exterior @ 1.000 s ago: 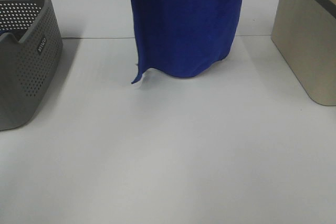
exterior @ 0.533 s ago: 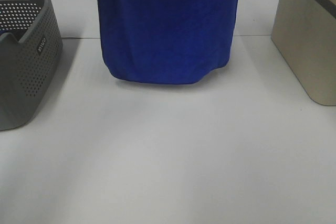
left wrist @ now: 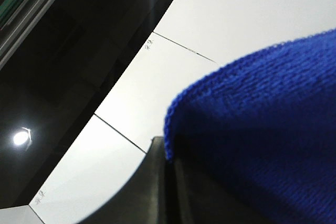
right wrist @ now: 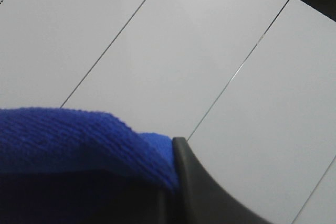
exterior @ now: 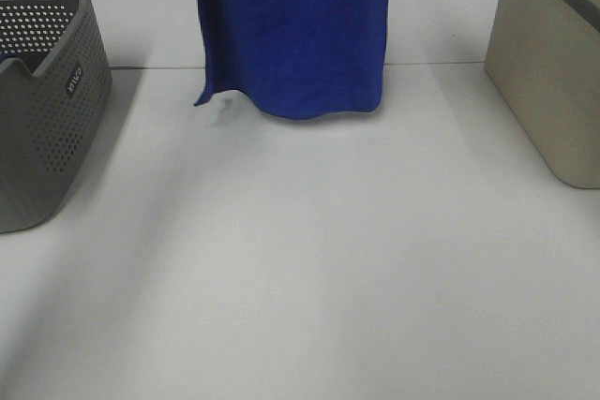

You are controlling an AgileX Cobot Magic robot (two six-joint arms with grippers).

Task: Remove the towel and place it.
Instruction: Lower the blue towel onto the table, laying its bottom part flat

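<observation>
Left tool (left wrist: 164, 182) is clamped narrow on the large royal-blue plush towel (exterior: 295, 25). The left wrist view shows a blue fold bulging over the dark finger, with ceiling panels behind. Right tool (right wrist: 173, 195) is the same: pinched tight on the blue edge and aimed up at the ceiling. Neither tool shows in the high view, since the towel's top runs off the frame.

Change: half a second ago the cloth hung wider and its hem sat lower in the high view. Now it is narrower, the hem is higher, and the lower left corner kicks out to the side again, as it did a second ago. So the cloth is swinging as the arms carry it.

The towel hangs mid-air at the far centre of the white surface (exterior: 309, 278), well apart from the perforated grey plastic basket (exterior: 56, 110) on the left and the beige bin (exterior: 544, 81) on the right.

My read: removal is done and placing is still open. The hem looks clear of the surface, though I can't tell for sure.
</observation>
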